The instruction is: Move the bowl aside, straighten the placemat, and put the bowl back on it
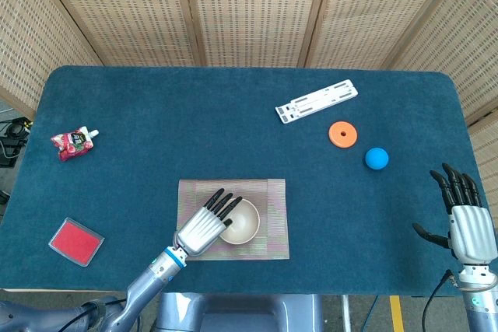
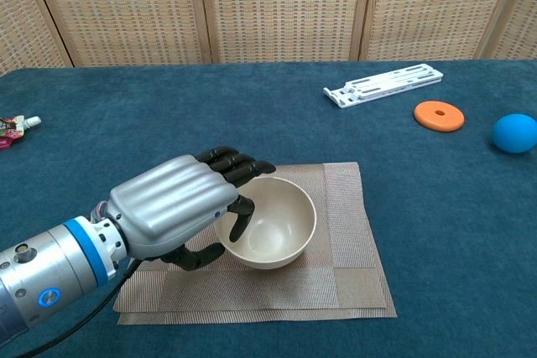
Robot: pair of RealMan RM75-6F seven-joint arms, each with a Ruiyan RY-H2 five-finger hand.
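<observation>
A cream bowl [image 1: 244,224] [image 2: 275,227] stands on the brown woven placemat [image 1: 274,227] [image 2: 352,236] near the table's front edge. My left hand [image 1: 205,228] [image 2: 174,207] is at the bowl's left side. Its fingers [image 2: 239,167] reach over the left rim, one dips inside, and the thumb lies by the outer wall. The bowl still rests on the mat, and I cannot see a firm grip. My right hand [image 1: 469,227] hovers at the table's right front corner, fingers spread, holding nothing; the chest view does not show it.
A white rack [image 1: 316,101] [image 2: 383,85], an orange disc [image 1: 342,134] [image 2: 439,115] and a blue ball [image 1: 377,159] [image 2: 513,132] lie at the back right. A red pouch [image 1: 72,142] and a red square box [image 1: 75,240] sit at the left.
</observation>
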